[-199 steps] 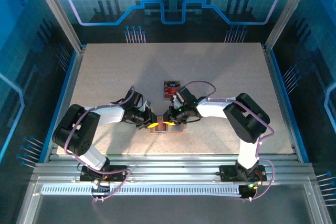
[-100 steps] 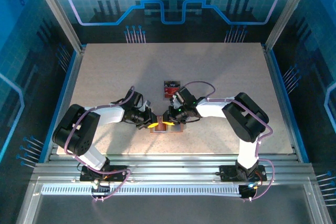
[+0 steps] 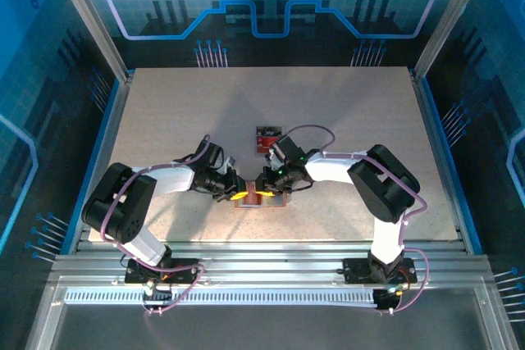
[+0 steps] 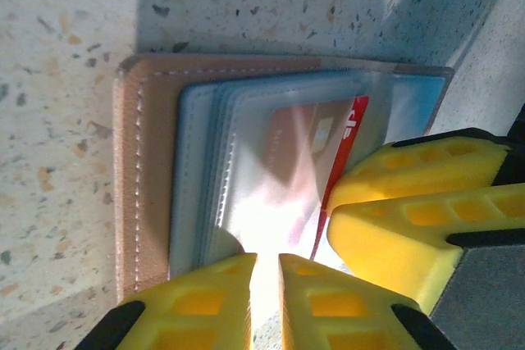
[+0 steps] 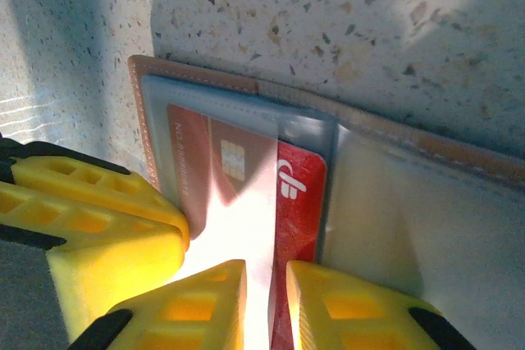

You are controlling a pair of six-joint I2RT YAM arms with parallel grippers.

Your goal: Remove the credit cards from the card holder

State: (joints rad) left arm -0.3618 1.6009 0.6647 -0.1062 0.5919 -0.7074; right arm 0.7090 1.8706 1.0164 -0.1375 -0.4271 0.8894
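The card holder (image 3: 261, 200) lies open on the worktop (image 3: 344, 112), near its front edge and about midway left to right. The left gripper (image 3: 235, 193) comes at it from the left and the right gripper (image 3: 262, 188) from the right. A red credit card (image 5: 299, 194) sits partly out of a clear sleeve (image 4: 246, 145). Both pairs of fingers stand narrow, with a slim gap over the holder's near edge. I cannot tell whether either pair pinches anything. A small red and dark object (image 3: 267, 138) lies just beyond.
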